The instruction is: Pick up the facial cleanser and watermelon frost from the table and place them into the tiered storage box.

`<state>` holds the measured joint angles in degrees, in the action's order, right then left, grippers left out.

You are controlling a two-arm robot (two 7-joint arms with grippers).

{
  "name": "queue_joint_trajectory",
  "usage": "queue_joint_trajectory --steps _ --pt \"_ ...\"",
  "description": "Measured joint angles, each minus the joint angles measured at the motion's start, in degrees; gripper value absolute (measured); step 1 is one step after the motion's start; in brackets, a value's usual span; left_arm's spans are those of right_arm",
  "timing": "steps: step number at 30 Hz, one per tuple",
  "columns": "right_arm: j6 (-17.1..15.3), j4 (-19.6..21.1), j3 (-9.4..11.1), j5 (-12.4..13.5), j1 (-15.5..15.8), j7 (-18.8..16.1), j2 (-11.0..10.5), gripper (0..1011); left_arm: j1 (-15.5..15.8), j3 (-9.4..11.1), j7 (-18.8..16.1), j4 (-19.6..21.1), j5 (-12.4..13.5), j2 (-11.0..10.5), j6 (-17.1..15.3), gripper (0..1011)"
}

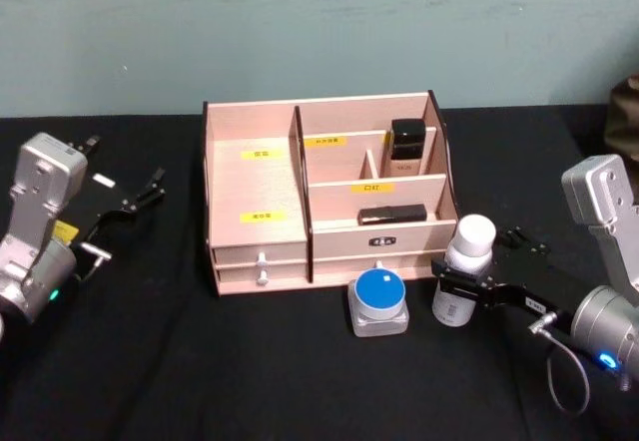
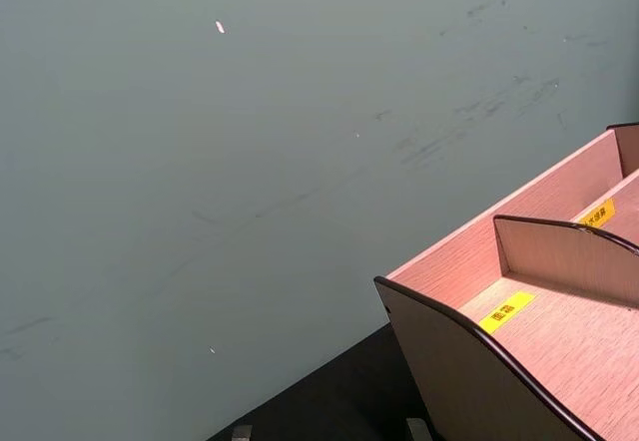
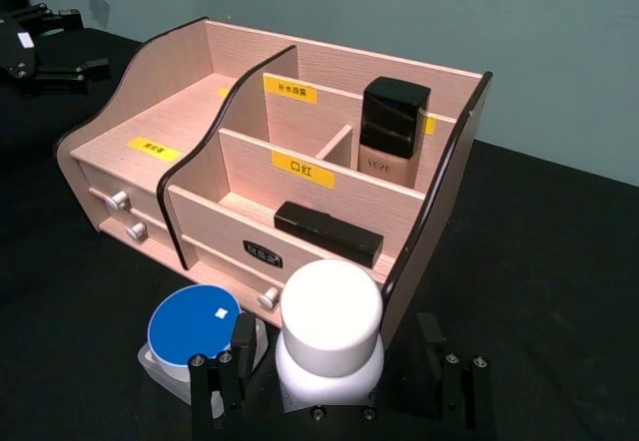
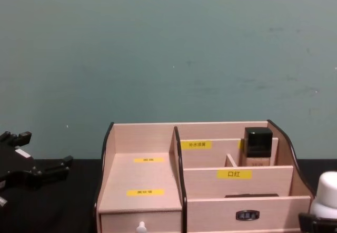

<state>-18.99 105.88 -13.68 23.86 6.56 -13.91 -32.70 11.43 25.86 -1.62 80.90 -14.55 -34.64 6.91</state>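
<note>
Right gripper [image 1: 462, 289] reached in from the robot's right with its jaws spread, one on each side of the lower body of the facial cleanser [image 1: 471, 241]; a gap showed between the bottle and at least one finger [image 3: 454, 381], so nothing was clamped. The facial cleanser stood upright on the black table [image 1: 200, 361], long axis vertical and rounded cap uppermost, just off the front right corner of the tiered storage box [image 1: 255, 177]. The watermelon frost [image 1: 379, 299] sat just beside it on the robot's left, blue lid facing up, in front of the box's right-hand drawers. A beige bottle [image 1: 405, 147] occupied a rear compartment and a black case [image 1: 391, 215] a lower one. Left gripper [image 1: 125, 177] rested spread and empty, well apart to the box's left.
</note>
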Motion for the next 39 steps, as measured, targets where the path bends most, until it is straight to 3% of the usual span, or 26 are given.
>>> queue_joint_trajectory --steps 3,8,19,34,39 --pt "-0.03 0.01 0.01 0.05 0.00 0.00 -0.04 1002 0.00 0.00 0.00 0.00 0.00 0.00 0.00 1001" --pt "-0.07 0.03 0.03 0.13 0.01 0.00 -0.08 913 0.00 0.00 0.00 0.00 0.00 0.00 0.00 1001" --pt "-0.13 0.09 0.04 0.28 0.03 0.02 -0.14 602 0.00 0.00 0.00 0.00 0.00 0.00 0.00 1001" --pt "-0.19 0.11 0.04 0.35 0.03 0.07 -0.18 593 0.00 0.00 0.00 0.00 0.00 0.00 0.00 1001" --pt "-0.10 0.36 1.09 0.81 0.61 -0.68 0.11 593 0.00 0.00 0.00 0.00 0.00 0.00 0.00 1001"
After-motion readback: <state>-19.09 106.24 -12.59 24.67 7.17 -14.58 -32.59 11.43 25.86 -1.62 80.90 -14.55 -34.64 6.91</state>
